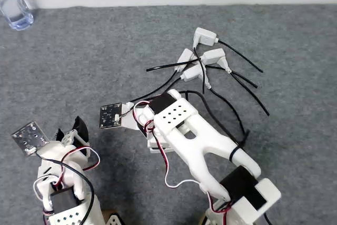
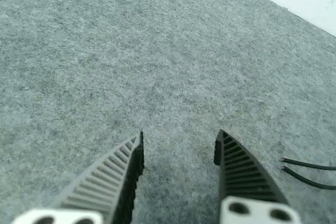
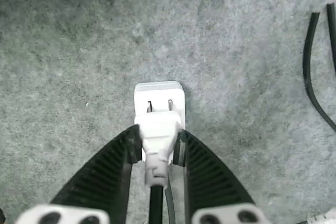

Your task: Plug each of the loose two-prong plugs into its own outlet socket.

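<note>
One plug (image 3: 157,129) is in hand: your right gripper (image 3: 158,134) is clamped on its white body, with its cord (image 3: 155,203) trailing back between the jaws. The two prongs point at the white outlet socket (image 3: 159,92), which lies on the grey bench (image 3: 63,51). I judge this to be the insertion step for that plug. The prongs lie over the socket's face, but the right wrist view does not tell you whether their tips are in the slots or only resting above them.

As I read it, the next move calls for lining the prongs up with the slots and pushing straight along the plug's axis. The socket looks unanchored, so it may slide under the push. Your left gripper (image 2: 180,135) stands open over bare bench, holding nothing; it could brace the block.

Several more white pieces (image 1: 202,56) lie tangled in black cords (image 1: 239,56) beyond the right arm (image 1: 200,135). Which are plugs and which are sockets is hard to make out. From above, that arm covers the held plug.
</note>
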